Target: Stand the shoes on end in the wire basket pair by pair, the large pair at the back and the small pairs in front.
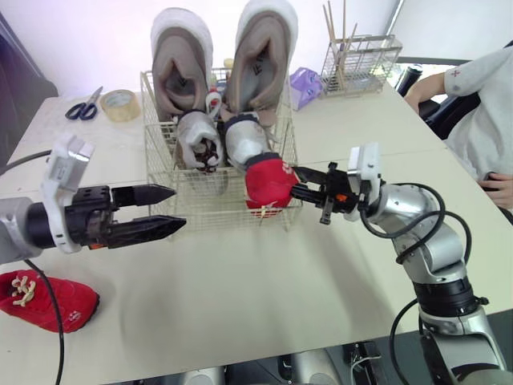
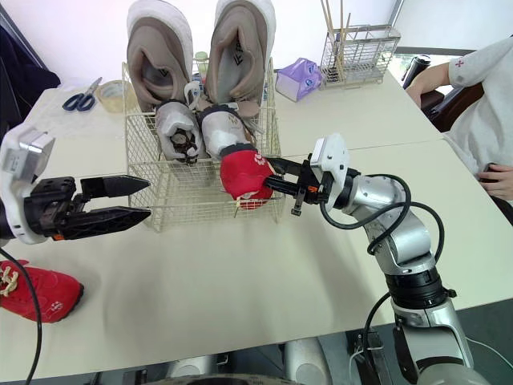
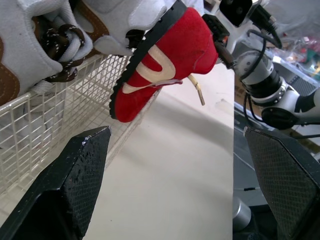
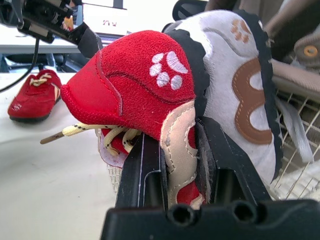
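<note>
right gripper (image 1: 298,181) clamps red shoe (image 1: 267,183) at wire basket (image 1: 172,192) front

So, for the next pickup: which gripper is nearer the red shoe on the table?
Left. Left gripper hangs open beside the loose red shoe; right gripper clamps its mate at the basket.

Pale worktop (image 1: 264,281), with a seam across its 3 o'clock side. Wire basket (image 1: 152,160) stands at 12 o'clock from centre. Loose red shoe (image 1: 48,301) lies laces-up at 8 o'clock near the front-left edge, well apart from the basket. Blue-handled scissors (image 1: 83,105) sit at 10 o'clock, with a tape roll (image 1: 120,105) just beside them on the basket side. Purple packet (image 1: 304,86) lies at 1 o'clock, near the basket's back corner. Wire rack (image 1: 361,64) holding sticks stands at 2 o'clock by the back edge.
</note>
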{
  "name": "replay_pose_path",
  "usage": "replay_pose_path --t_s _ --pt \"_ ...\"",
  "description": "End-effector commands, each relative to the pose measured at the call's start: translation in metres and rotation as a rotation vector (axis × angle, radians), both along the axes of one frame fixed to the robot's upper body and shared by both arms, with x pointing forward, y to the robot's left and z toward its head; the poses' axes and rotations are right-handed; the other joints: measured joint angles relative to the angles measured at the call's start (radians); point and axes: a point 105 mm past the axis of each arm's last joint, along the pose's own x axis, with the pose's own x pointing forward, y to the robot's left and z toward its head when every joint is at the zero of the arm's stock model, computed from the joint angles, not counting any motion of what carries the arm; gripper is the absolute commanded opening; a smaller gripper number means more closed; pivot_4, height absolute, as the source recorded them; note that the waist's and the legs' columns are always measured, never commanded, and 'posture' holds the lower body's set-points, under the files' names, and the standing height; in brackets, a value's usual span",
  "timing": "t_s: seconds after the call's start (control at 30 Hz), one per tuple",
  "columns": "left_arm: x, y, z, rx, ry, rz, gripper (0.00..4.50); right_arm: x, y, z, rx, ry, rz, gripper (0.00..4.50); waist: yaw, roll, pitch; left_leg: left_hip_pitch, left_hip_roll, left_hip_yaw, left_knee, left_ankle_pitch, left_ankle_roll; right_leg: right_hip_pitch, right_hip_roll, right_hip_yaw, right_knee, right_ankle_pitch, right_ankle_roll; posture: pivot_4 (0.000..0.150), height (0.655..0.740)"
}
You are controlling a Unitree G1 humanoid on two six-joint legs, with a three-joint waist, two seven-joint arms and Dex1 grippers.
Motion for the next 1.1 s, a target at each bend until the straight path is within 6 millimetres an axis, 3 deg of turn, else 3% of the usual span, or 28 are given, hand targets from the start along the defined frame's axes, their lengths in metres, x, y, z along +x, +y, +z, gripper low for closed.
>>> replay_pose_path --t_s 0.03,0.23,0.6,0.8,0.87,0.97,1.0,1.1 --pt "0.001 -0.001 0.007 -0.006 -0.042 0.005 4.5 -0.004 -0.003 0.007 -0.017 -0.013 0.015 1.38 0.001 0.0 0.0 0.0 0.0 0.0 0.0 0.0 0.0 0.0 0.0 0.0 0.0 0.0 0.0 0.15 0.74" --pt "0.001 -0.001 0.006 -0.007 -0.036 0.019 4.5 -0.009 -0.007 0.019 -0.038 -0.053 0.016 4.19 -0.001 0.0 0.0 0.0 0.0 0.0 0.0 0.0 0.0 0.0 0.0 0.0 0.0 0.0 0.0 0.15 0.74" --pt "0.008 0.003 -0.001 0.012 -0.016 0.061 4.5 -0.025 -0.019 0.019 -0.132 -0.014 0.025 4.19 0.001 0.0 0.0 0.0 0.0 0.0 0.0 0.0 0.0 0.0 0.0 0.0 0.0 0.0 0.0 0.15 0.74" --pt "0.025 0.023 0.001 0.145 -0.082 0.28 4.5 -0.025 -0.053 0.059 -0.158 0.055 -0.029 4.19 0.0 0.0 0.0 0.0 0.0 0.0 0.0 0.0 0.0 0.0 -0.001 0.0 0.0 0.0 0.0 0.15 0.74" --pt "0.027 0.034 0.011 0.134 -0.12 0.343 4.5 -0.026 -0.067 0.074 -0.156 0.113 -0.033 4.19 -0.001 0.0 0.0 0.0 0.0 0.0 0.001 0.0 0.0 0.0 0.0 0.0 0.0 -0.001 -0.002 0.15 0.74" --pt "0.013 0.059 0.029 -0.027 0.0 0.338 4.5 -0.022 -0.087 0.101 -0.088 0.14 -0.024 4.36 -0.004 -0.001 0.0 0.0 0.0 0.0 0.0 0.0 0.0 0.0 0.0 0.0 0.0 -0.001 -0.003 0.15 0.74" --pt "0.011 0.068 0.034 -0.046 0.002 0.364 4.5 -0.023 -0.087 0.107 -0.078 0.14 -0.006 4.36 -0.006 0.0 0.0 0.0 0.0 0.0 0.0 0.0 0.0 0.0 0.0 0.0 0.0 -0.001 -0.003 0.15 0.74" --pt "0.009 0.125 0.047 -0.012 -0.037 0.657 4.5 -0.034 -0.069 0.142 -0.04 0.083 0.155 4.36 -0.013 0.002 0.001 0.001 0.001 0.002 -0.001 0.0 0.0 -0.002 0.0 0.001 0.0 -0.001 -0.003 0.15 0.74"
